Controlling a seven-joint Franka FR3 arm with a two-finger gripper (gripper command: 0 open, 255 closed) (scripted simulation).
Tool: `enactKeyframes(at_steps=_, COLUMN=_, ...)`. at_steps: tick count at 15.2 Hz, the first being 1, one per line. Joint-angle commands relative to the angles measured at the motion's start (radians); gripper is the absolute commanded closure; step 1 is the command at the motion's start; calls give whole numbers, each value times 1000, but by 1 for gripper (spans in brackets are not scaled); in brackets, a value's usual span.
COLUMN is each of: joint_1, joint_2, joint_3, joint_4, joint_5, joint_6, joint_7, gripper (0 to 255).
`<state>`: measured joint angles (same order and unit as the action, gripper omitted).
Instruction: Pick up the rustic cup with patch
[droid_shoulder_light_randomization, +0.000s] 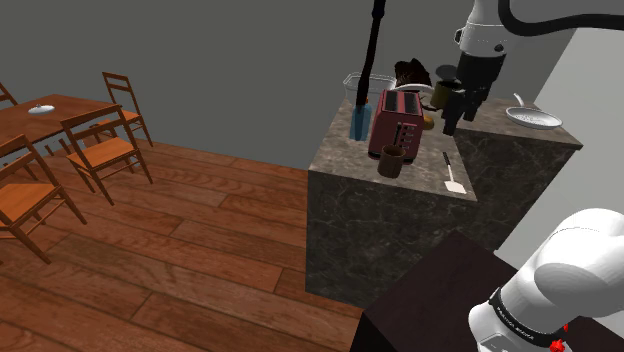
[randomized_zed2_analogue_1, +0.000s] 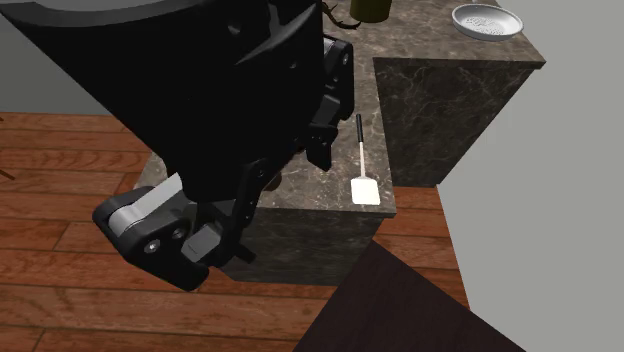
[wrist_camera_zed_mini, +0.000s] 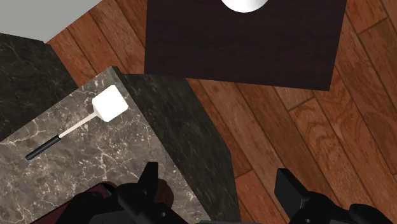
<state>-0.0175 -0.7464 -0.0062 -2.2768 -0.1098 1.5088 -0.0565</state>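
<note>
A dark brown cup (droid_shoulder_light_randomization: 392, 160) stands upright on the dark marble counter (droid_shoulder_light_randomization: 345, 155), just in front of a red toaster (droid_shoulder_light_randomization: 396, 122). An olive cup (droid_shoulder_light_randomization: 440, 93) stands further back, behind the toaster; it also sits at the far edge of the counter (randomized_zed2_analogue_1: 368, 8). My black gripper (droid_shoulder_light_randomization: 451, 122) hangs open above the counter, to the shoulder view's right of the toaster and higher than the brown cup. In the wrist view my gripper (wrist_camera_zed_mini: 219, 186) holds nothing between its spread fingers; a brown rounded bit (wrist_camera_zed_mini: 165, 192) peeks out beside one finger.
A white spatula with a black handle (droid_shoulder_light_randomization: 452, 176) (wrist_camera_zed_mini: 105, 107) (randomized_zed2_analogue_1: 363, 178) lies near the counter's front corner. A grey pan (droid_shoulder_light_randomization: 533, 118) (randomized_zed2_analogue_1: 487, 20) rests on the back section. A blue object (droid_shoulder_light_randomization: 358, 118) stands beside the toaster. Wooden chairs and table (droid_shoulder_light_randomization: 60, 150) stand far off.
</note>
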Motion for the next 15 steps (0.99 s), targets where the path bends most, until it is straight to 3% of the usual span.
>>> enactKeyframes(at_steps=1, joint_1=0, joint_2=0, joint_3=0, joint_4=0, joint_5=0, joint_6=0, joint_7=0, gripper=0)
enactKeyframes(at_steps=8, joint_1=-8, joint_2=194, joint_3=-55, joint_4=-16, joint_5=-24, joint_6=203, joint_7=-48, gripper=0)
enactKeyframes(at_steps=15, joint_1=-14, joint_2=429, joint_3=-103, joint_4=35, joint_5=-27, joint_6=379, joint_7=-100, gripper=0)
